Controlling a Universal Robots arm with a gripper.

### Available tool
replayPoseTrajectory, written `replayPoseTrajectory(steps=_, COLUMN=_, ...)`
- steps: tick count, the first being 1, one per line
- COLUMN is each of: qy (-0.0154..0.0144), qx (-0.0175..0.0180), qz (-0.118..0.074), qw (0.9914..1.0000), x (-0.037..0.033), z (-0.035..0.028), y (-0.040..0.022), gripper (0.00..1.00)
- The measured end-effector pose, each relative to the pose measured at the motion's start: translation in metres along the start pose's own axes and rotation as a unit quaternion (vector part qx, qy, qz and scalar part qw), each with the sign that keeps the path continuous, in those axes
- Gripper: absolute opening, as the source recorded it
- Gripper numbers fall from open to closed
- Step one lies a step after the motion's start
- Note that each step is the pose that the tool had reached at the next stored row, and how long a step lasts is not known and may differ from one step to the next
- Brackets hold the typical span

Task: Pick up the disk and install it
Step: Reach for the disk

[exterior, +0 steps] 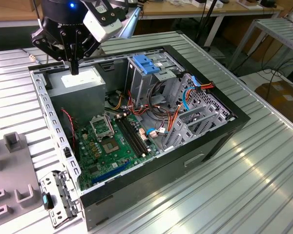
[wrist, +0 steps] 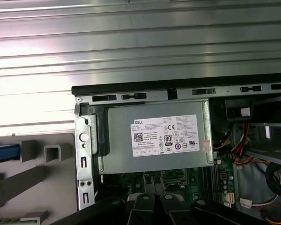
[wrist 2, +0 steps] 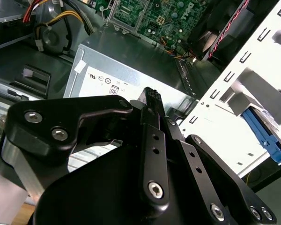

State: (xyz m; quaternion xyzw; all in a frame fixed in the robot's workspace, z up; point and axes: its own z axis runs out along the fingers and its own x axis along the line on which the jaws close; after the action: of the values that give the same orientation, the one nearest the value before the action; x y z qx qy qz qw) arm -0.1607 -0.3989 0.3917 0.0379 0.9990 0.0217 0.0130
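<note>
Open PC case (exterior: 151,181) on ribbed table (exterior: 249,185); PSU (wrist: 154,161), mobo (exterior: 103,148) inside.

The table (exterior: 244,185) was a ribbed, silver-grey metal surface, its grooves running lengthwise, with bright glare across the bare part at the exterior view's right. A black computer case (exterior: 151,180) lay directly on it, on its side, the open face turned up. Just beside the case, at the exterior view's left, a flat grey fixture plate (exterior: 10,170) also rested on the ribbed top and carried raised grey blocks (exterior: 13,140). In the first wrist view the ribbed surface (wrist: 131,56) extended well beyond the case's edge (wrist: 178,89), and the plate (wrist: 61,187) sat against the case's metal flange.
</note>
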Motion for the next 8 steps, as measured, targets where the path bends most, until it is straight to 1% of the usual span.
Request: replayPoseTrajectory(steps=8, qy=0.0000, qx=0.0000, qz=0.000, qw=1.00000, x=0.0018, z=0.0000, y=-0.0001, gripper=0.11)
